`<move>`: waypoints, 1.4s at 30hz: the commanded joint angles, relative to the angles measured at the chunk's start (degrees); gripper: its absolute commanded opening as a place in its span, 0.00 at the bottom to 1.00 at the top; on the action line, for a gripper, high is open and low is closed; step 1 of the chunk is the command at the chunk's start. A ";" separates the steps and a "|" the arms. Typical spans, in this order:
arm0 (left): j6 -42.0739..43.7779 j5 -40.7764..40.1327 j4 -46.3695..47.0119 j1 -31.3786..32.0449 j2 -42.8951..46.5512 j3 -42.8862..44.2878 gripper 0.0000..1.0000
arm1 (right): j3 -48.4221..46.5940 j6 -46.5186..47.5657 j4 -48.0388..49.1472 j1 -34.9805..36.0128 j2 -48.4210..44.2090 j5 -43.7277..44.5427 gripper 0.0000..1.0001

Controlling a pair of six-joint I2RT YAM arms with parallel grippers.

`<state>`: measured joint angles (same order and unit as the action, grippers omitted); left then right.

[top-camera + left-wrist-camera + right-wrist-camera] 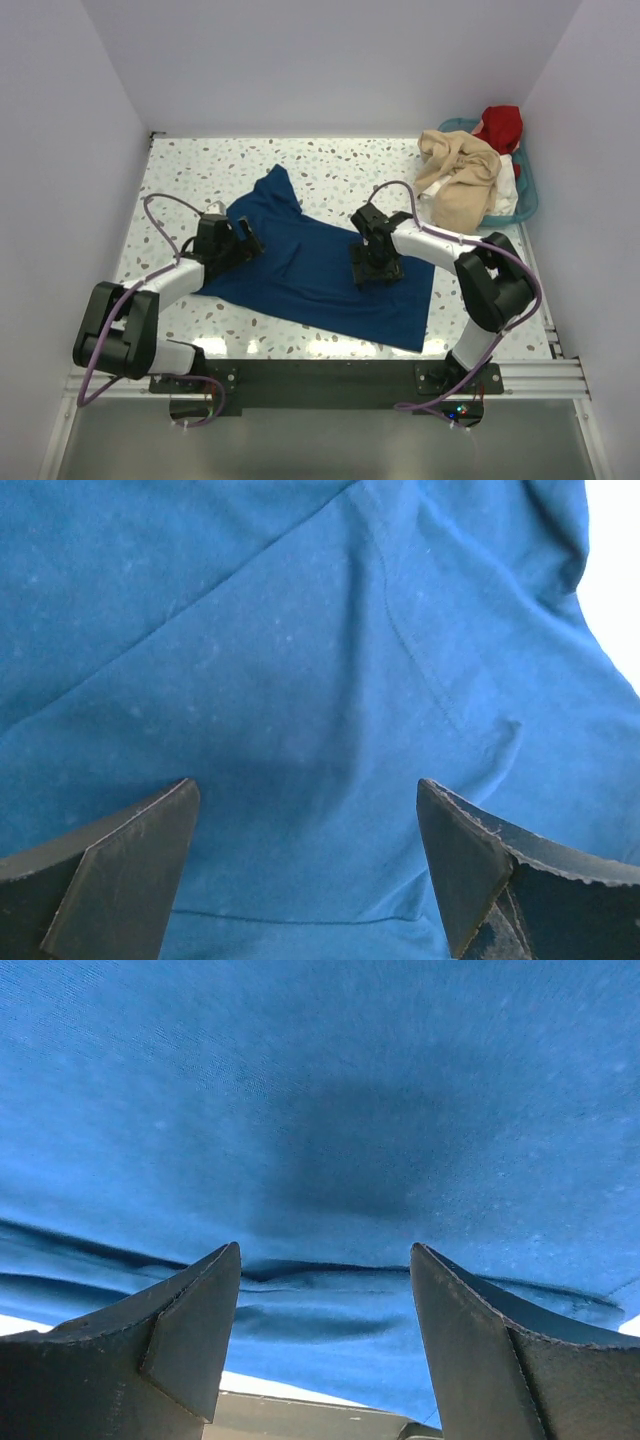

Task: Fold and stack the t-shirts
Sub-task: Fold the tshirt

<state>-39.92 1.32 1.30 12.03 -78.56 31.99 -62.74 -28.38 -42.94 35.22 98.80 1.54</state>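
Observation:
A dark navy blue t-shirt (pixel 320 270) lies spread on the speckled table, one sleeve pointing to the back. My left gripper (pixel 243 243) is open over the shirt's left part; in the left wrist view the blue cloth (pixel 300 680) fills the frame between my fingers (pixel 130 870). My right gripper (pixel 378 268) is open over the shirt's right middle; in the right wrist view blue cloth (pixel 330 1110) with a fold line lies between my fingers (pixel 470 1340). A beige shirt (pixel 460 180), a red one (pixel 500 125) and a white one (pixel 507 190) sit in the basket.
A teal plastic basket (pixel 527 195) stands at the back right corner with the heaped shirts. White walls close in the table on the left, back and right. A metal rail (pixel 320 375) runs along the near edge.

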 commanded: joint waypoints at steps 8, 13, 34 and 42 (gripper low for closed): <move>-11.40 -0.61 -7.00 -0.52 3.05 -7.20 0.98 | 2.89 2.28 3.91 -0.07 2.71 -1.37 0.72; -13.86 -4.13 -15.61 -1.22 10.52 -8.78 1.00 | 3.94 2.72 4.44 0.02 3.41 -2.58 0.72; -18.45 -10.81 -34.26 -1.31 28.66 -6.69 1.00 | 1.32 1.14 -0.91 -0.15 -5.19 -4.21 0.71; -8.34 -12.92 -25.49 -1.22 19.00 3.95 1.00 | -6.77 6.13 -4.00 -14.64 -8.19 3.99 0.72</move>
<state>-53.98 -9.41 -29.61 11.22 -56.38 31.57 -66.22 -25.23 -45.65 26.02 93.06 -0.23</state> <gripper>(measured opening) 0.997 0.722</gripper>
